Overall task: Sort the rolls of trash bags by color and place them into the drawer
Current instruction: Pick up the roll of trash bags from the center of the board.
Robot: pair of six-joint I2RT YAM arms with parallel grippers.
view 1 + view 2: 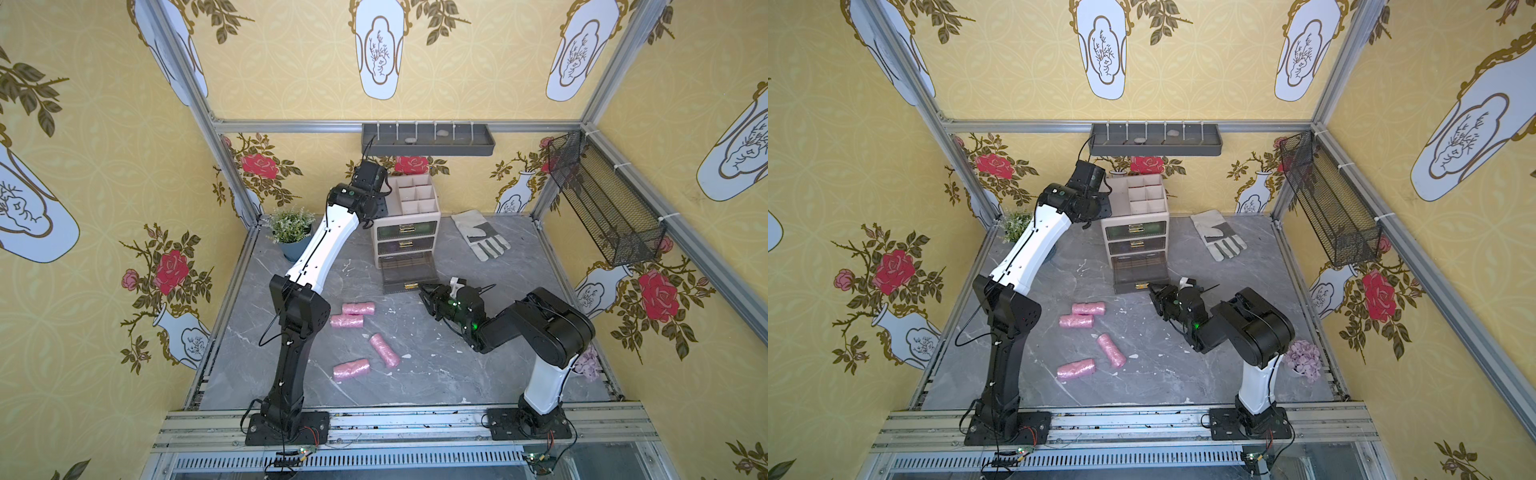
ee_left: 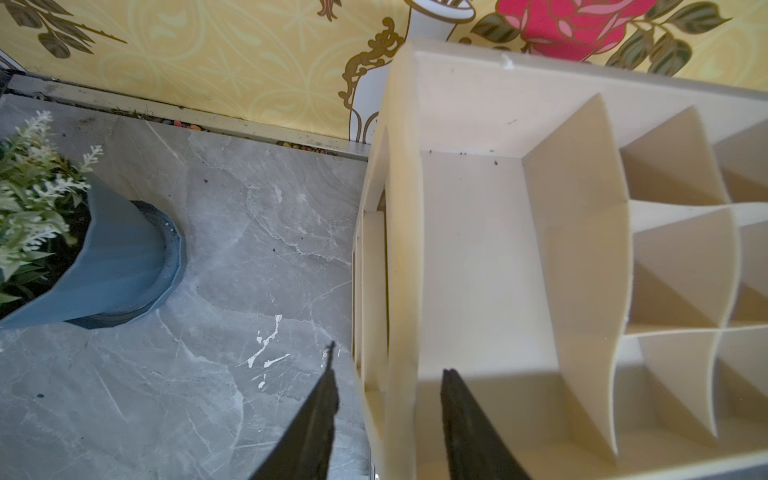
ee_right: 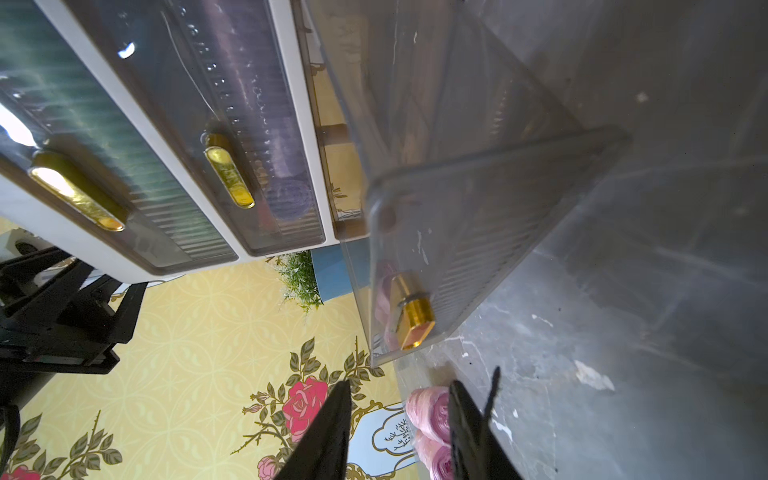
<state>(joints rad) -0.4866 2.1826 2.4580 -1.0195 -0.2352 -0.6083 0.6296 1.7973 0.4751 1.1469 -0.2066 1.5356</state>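
The right gripper (image 3: 399,386) jaws are standing apart, empty, just beside the gold handle (image 3: 413,320) of the open bottom drawer (image 1: 409,272). The left gripper (image 2: 388,361) jaws are standing apart around the chest (image 2: 403,249) left wall. Four pink rolls (image 1: 351,370) are lying near-left. A bump could be pushing the drawer shut.

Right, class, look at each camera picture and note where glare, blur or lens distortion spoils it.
Right wrist view: glare bleaches the top drawer's gold handle, and the pulled-out bottom drawer looks smeared and soft. Left wrist view: the chest's straight tray dividers bend into curves. Both top views: even light, crisp pink rolls with faint shadows only.
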